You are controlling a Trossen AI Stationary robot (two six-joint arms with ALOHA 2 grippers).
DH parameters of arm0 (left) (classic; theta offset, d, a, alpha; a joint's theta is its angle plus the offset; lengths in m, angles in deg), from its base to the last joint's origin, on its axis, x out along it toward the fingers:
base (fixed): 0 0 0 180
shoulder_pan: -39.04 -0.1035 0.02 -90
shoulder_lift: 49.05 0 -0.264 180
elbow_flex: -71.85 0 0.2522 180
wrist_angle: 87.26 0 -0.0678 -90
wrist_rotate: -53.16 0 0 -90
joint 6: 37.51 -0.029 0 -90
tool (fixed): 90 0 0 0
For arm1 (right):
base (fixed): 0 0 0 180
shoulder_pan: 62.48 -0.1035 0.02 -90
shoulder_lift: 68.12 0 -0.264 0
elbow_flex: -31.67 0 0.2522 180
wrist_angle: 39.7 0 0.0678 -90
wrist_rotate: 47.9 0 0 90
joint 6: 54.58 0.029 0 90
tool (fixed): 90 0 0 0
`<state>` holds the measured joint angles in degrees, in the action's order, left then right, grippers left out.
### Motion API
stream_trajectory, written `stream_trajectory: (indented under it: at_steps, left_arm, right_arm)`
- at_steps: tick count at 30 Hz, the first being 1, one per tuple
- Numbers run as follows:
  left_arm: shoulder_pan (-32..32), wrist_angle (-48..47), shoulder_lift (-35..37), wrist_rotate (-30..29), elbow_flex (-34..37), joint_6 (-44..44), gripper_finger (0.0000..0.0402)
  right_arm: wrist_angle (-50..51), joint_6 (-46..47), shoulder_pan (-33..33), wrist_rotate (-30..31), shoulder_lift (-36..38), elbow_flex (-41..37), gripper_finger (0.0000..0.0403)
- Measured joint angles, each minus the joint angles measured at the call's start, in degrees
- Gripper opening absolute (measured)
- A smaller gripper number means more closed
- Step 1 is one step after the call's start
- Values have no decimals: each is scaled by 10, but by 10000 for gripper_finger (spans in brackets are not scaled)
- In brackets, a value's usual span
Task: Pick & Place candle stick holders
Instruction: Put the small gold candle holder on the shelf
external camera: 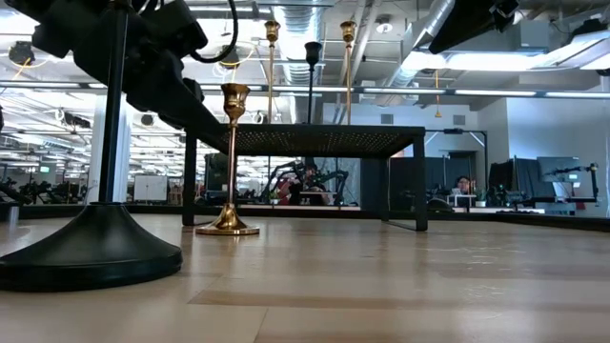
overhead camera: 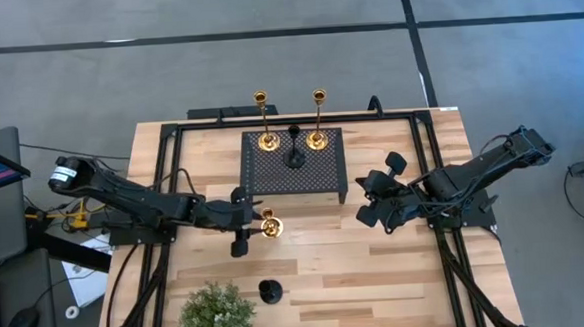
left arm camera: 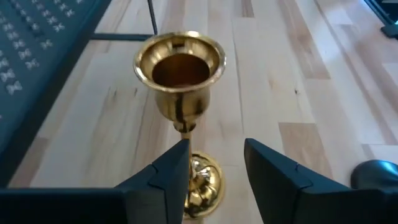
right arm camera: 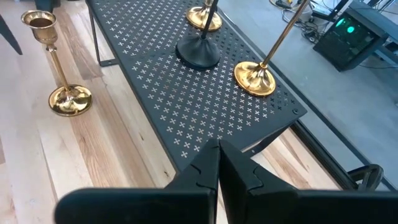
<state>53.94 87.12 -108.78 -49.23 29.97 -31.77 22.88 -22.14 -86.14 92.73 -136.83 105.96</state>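
Standing on the table (overhead camera: 378, 269) just in front of the stand (overhead camera: 294, 163), the short gold holder (overhead camera: 270, 226) has the left end effector (left arm camera: 214, 168) parted around its stem, not gripping (right one (right arm camera: 217, 163) shut, idle nearby). A sideways nudge could topple it.

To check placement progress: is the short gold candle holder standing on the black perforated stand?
No, the short gold candle holder stands on the wooden table, beside the black perforated stand.
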Motion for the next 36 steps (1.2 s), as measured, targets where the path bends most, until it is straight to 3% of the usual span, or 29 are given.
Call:
stream_trajectory:
  at_steps: [13, 22, 29, 36]
  left_arm:
    - [45, 0, -1, -1, 0, 42, 120]
    - [146, 1, -1, -159, 0, 54, 60]
    - [173, 15, -2, -245, 0, 90, 7]
    - [186, 85, -65, -324, 0, 100, 4]
  right_arm:
    - [0, 0, 0, -12, 0, 0, 0]
    - [-3, 1, 0, -32, 0, 0, 0]
    - [-13, 2, 0, -35, 0, 0, 0]
    - [-14, 2, 0, -47, 0, 0, 0]
